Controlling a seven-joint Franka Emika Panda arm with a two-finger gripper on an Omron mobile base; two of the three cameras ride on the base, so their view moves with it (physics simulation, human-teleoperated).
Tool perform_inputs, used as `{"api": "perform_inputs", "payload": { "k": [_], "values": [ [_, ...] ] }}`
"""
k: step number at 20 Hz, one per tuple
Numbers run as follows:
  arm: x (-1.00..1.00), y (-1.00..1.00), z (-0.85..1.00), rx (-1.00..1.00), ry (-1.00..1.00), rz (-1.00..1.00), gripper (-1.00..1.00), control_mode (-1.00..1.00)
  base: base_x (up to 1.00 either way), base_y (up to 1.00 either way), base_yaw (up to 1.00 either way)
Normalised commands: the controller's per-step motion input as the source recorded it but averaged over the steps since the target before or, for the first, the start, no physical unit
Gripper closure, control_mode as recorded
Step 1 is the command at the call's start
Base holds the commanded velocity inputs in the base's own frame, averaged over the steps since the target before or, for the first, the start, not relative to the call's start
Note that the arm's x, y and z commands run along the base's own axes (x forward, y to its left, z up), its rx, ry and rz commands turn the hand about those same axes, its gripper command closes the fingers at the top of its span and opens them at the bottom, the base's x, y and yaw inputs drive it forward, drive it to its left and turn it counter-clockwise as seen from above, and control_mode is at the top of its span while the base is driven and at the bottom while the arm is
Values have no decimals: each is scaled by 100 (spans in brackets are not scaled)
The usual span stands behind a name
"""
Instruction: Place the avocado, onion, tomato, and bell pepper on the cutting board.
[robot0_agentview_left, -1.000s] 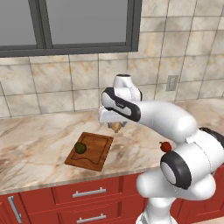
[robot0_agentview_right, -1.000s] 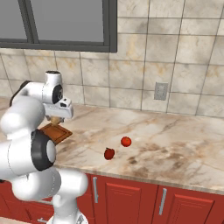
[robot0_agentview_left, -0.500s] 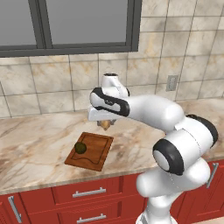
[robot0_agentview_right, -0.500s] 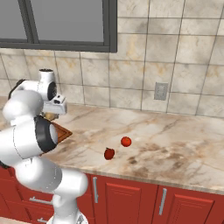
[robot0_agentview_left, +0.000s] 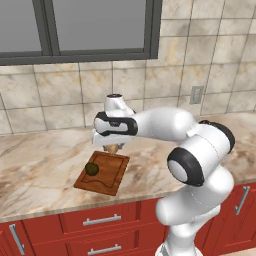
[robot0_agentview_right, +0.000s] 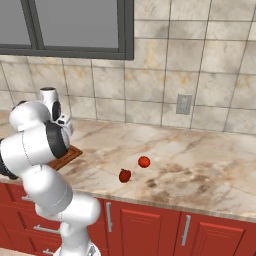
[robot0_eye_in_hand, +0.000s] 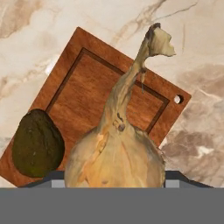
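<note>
My gripper (robot0_agentview_left: 112, 145) is shut on the onion (robot0_agentview_left: 113, 148), a pale tan bulb, and holds it just above the far edge of the reddish-brown cutting board (robot0_agentview_left: 112, 176). In the hand view the onion (robot0_eye_in_hand: 116, 153) fills the lower middle, its stalk pointing up across the cutting board (robot0_eye_in_hand: 100, 83). The dark olive avocado (robot0_agentview_left: 91, 169) lies on the board's left part, and in the hand view the avocado (robot0_eye_in_hand: 38, 143) sits left of the onion. The tomato (robot0_agentview_right: 144, 161) and the darker red bell pepper (robot0_agentview_right: 125, 175) rest on the counter, right of the cutting board (robot0_agentview_right: 68, 155).
The marble counter (robot0_agentview_left: 40, 172) runs along a tiled wall under a window. A wall outlet (robot0_agentview_right: 183, 104) sits above the counter at the right. Red cabinet drawers (robot0_agentview_left: 100, 220) lie below the front edge.
The arm has swung left and a little lower with the onion, from right of the board to over its far edge. The avocado, tomato and bell pepper have not moved.
</note>
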Motion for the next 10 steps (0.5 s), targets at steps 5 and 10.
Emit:
{"api": "perform_inputs", "payload": {
  "k": [5, 10],
  "values": [
    [18, 18, -27, -2, 0, 0, 100, -100, 0, 0, 0],
    [5, 4, -32, -1, 0, 0, 100, -100, 0, 0, 0]
  ]
}}
